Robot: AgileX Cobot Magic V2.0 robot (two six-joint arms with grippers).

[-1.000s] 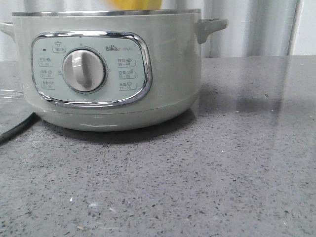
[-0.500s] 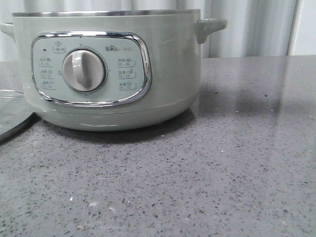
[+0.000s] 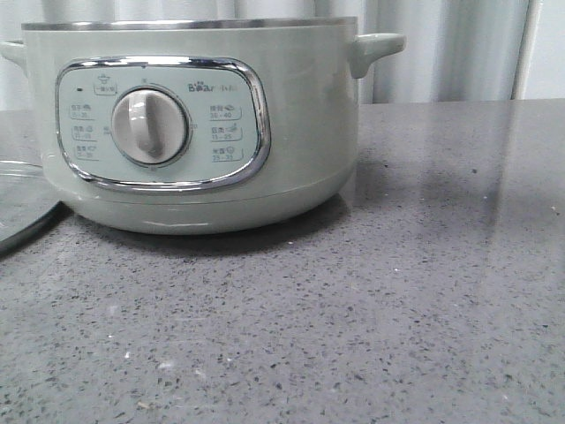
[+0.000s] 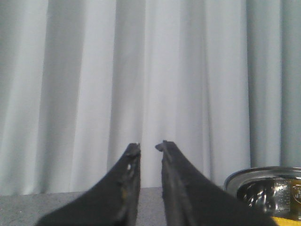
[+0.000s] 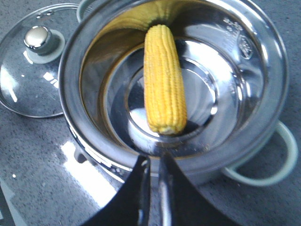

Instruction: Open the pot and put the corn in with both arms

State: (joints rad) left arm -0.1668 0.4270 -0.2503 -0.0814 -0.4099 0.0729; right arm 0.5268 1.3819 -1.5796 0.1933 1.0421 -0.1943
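Inside the pot [image 5: 174,89], corn [image 5: 163,77] lies flat on the steel floor. Glass lid [image 5: 33,61] sits off, beside the pot on the grey table [image 3: 397,291]. Right gripper [image 5: 154,165]: fingers almost together, empty. Left gripper [image 4: 147,147]: narrow gap, empty, facing the curtain [image 4: 141,70].

pot [image 5: 263,61] mouth uncovered, corn [image 5: 163,80] lying inside, lid [image 5: 28,70] beside it

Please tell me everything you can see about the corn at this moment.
The corn is one bright yellow cob with neat rows of kernels and a paler blunt end. It lies on its side inside the pot, on the shiny steel bottom, with its far end toward the inner wall. No claw touches it.
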